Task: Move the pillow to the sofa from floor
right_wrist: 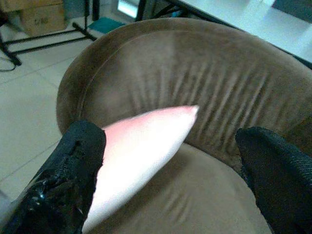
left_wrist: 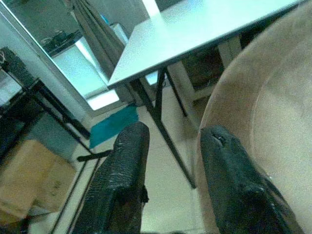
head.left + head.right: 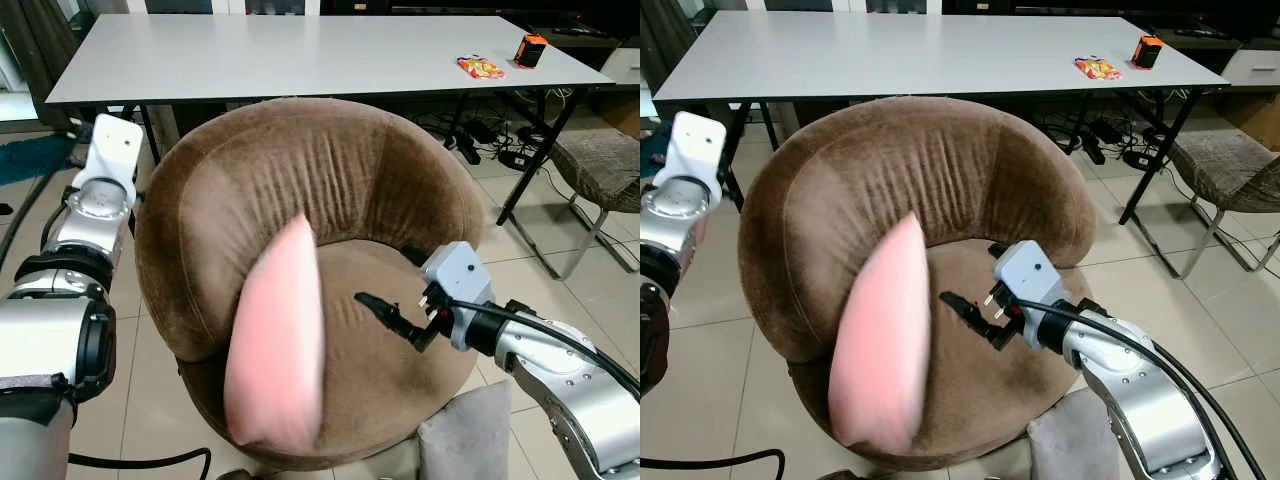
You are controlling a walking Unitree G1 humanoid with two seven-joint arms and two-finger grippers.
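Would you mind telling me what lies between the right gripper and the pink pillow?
Only bare brown seat of the sofa; the left eye view shows the right gripper apart from the pillow.

pink pillow [image 3: 277, 340] motion-blurred, outline soft

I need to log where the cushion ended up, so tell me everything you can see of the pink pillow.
The pink pillow is plain, soft-looking fabric, blurred in the head views. It stands on edge on the brown sofa, tilted, its top corner against the backrest, its lower end at the seat's front edge. The right end effector is open beside it, not gripping.
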